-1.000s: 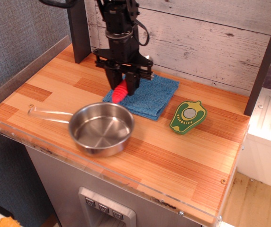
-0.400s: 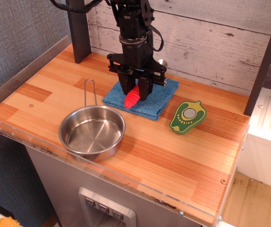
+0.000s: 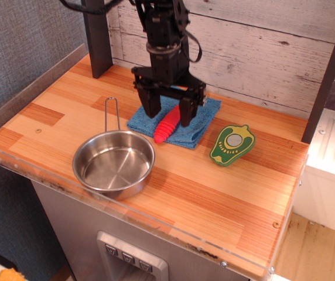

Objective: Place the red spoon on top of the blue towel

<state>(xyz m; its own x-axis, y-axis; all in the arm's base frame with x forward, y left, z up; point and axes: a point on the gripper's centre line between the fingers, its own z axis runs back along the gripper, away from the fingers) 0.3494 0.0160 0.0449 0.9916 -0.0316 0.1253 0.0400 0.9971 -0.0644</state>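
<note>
Now that the jaws have spread apart, the gripper (image 3: 168, 110) no longer clamps the red spoon (image 3: 167, 124), which less than a second ago was pinched between them. The spoon lies tilted across the blue towel (image 3: 200, 115), its ribbed red handle reaching to the towel's front edge; the metal bowl is hidden behind the gripper. With the fingers released and standing either side of the handle, the placing looks done, and only a clean lift away seems left. The towel is a soft, nubby folded square on the striped wooden table (image 3: 214, 193). Just in front, apart from the towel, sits a shiny round steel pan (image 3: 113, 164) with a thin wire handle. A flat green and yellow pepper toy (image 3: 232, 144) lies beside the towel.
</note>
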